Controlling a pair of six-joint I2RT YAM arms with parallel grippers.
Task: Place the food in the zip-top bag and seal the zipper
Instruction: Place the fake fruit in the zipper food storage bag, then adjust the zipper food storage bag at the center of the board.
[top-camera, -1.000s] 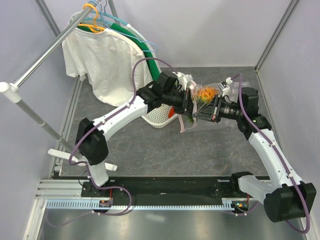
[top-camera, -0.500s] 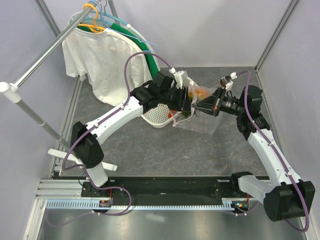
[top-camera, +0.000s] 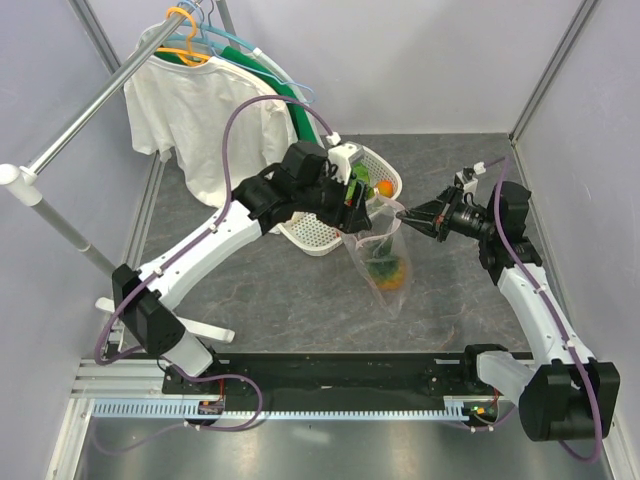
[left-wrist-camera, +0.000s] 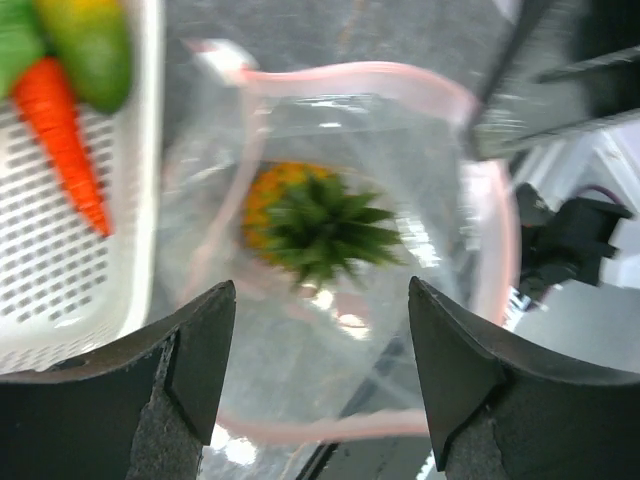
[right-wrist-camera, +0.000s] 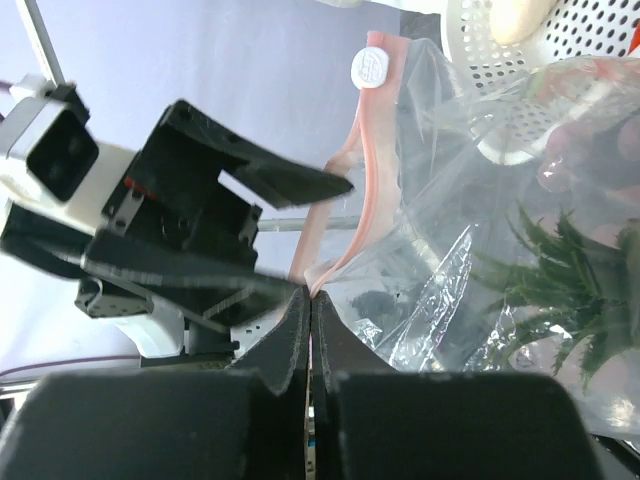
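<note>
The clear zip-top bag (top-camera: 385, 262) hangs open-mouthed from my right gripper (top-camera: 404, 214), which is shut on its pink zipper (right-wrist-camera: 352, 160) strip. Food lies in the bottom of the bag: an orange knobbly fruit with green leaves (left-wrist-camera: 305, 215), seen from above through the mouth. My left gripper (left-wrist-camera: 320, 300) hovers open over the mouth with nothing between its fingers. In the top view the left gripper (top-camera: 357, 200) is just left of the bag, by the basket. A red chili (left-wrist-camera: 68, 140) and a green piece (left-wrist-camera: 92, 40) lie in the basket. The white zipper slider (right-wrist-camera: 371, 67) sits at the strip's far end.
The white lattice basket (top-camera: 318, 236) stands left of the bag, under the left arm, with an orange piece (top-camera: 385, 187) in it. A clothes rail with a white T-shirt (top-camera: 205, 110) and a green garment fills the back left. Grey walls enclose the floor.
The left gripper opened, letting go of the bag's rim, and drew back up-left toward the basket. The right gripper hardly moved, and the bag now hangs down from it.
</note>
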